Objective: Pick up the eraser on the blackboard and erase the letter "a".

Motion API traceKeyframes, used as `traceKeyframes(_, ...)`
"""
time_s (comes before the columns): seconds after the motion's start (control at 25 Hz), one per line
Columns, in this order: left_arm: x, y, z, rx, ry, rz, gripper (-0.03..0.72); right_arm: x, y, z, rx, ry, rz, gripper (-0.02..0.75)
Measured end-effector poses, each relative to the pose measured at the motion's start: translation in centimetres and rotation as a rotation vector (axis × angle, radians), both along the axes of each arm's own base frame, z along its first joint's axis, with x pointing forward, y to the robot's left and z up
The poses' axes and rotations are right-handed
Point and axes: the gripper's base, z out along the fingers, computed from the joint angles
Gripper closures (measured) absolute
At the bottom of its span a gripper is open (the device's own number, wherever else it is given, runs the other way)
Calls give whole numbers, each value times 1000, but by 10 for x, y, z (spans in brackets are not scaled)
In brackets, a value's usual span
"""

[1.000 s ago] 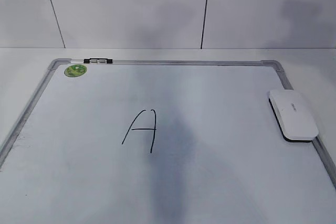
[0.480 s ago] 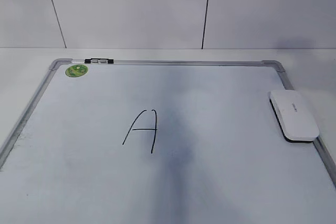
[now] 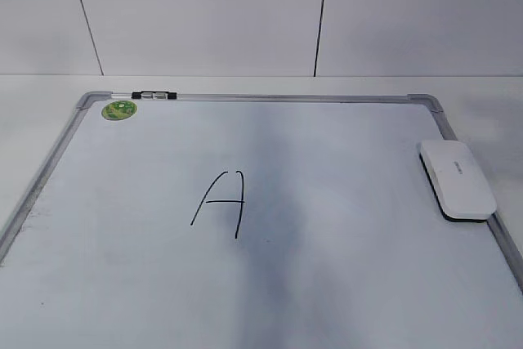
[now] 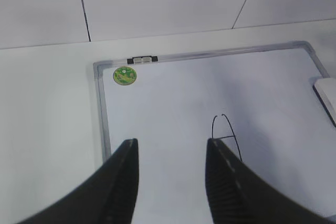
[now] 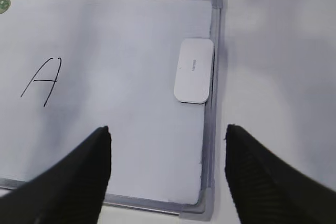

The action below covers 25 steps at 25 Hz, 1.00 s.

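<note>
**Q:** Step in hand?
**A:** Approach for pick-up, by judgement. Eraser (image 5: 194,70) not yet gripped. Lying flat on the blackboard (image 5: 105,199), against the frame rail on the right.

**Q:** State of the right gripper (image 5: 167,128)?
**A:** Spread wide, empty, held high over the board. Eraser ahead of the fingers, slightly toward the right finger, well apart from both.

**Q:** State of the left gripper (image 4: 171,142)?
**A:** Parted, empty. Capital "A" (image 4: 227,135) just ahead of its right finger. Green sticker (image 4: 125,75) farther ahead, toward the left finger.

**Q:** Location of the letter "a"?
**A:** On the board, left of centre, seen in every view. Only the capital visible, so that is the target.

**Q:** Requirements for the next move?
**A:** Advance the right gripper forward and down. Centre over the eraser. Long axis running away from the hand, so span the narrow width. Keep the right finger clear of the frame rail. Close on the plastic body only. The target mark for wiping is the capital.
</note>
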Motion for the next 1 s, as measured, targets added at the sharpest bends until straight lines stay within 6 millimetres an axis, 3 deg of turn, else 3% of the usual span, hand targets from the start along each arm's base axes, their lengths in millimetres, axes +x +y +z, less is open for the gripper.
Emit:
traceKeyframes(0.44, -63, 12, -76, 18, 72, -12, 368, -49, -7, -50, 59, 4, 32, 197)
traceKeyframes(0.76, -95, 14, -135, 19, 112, -53, 368, -59, -9, -82, 61, 39, 38, 197)
traceKeyframes(1.0, -105, 17, -176, 26, 90, -59, 368, -61, -9, -123, 23, 120, 55, 197)
